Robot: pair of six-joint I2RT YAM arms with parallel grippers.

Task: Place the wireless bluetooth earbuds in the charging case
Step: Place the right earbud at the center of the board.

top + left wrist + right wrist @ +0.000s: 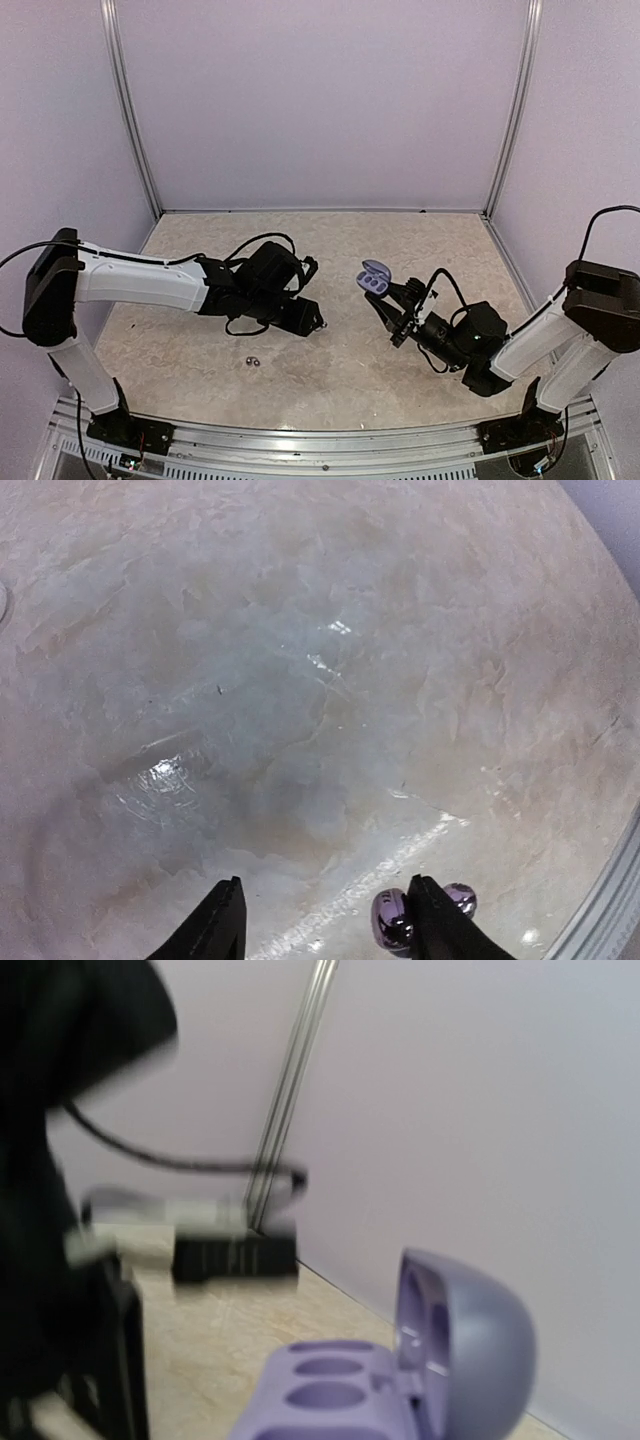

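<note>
One dark purple earbud lies on the marble table, near the front, and the other is by the tip of my left gripper. In the left wrist view the two ends of one earbud show on either side of my right finger (pixel 440 925). My left gripper (pixel 315 323) hangs low over the table, open and empty (pixel 325 925). My right gripper (pixel 388 298) is shut on the open purple charging case (pixel 374 279) and holds it above the table. In the right wrist view the case (pixel 340 1390) shows four empty wells and its lid (pixel 470 1340) upright. No white earbuds are in view.
Metal frame posts (pixel 135 120) (pixel 510 110) and lilac walls enclose the table. An aluminium rail (pixel 300 445) runs along the front edge, which also shows in the left wrist view (pixel 612 900). The left arm appears blurred in the right wrist view (pixel 60 1160).
</note>
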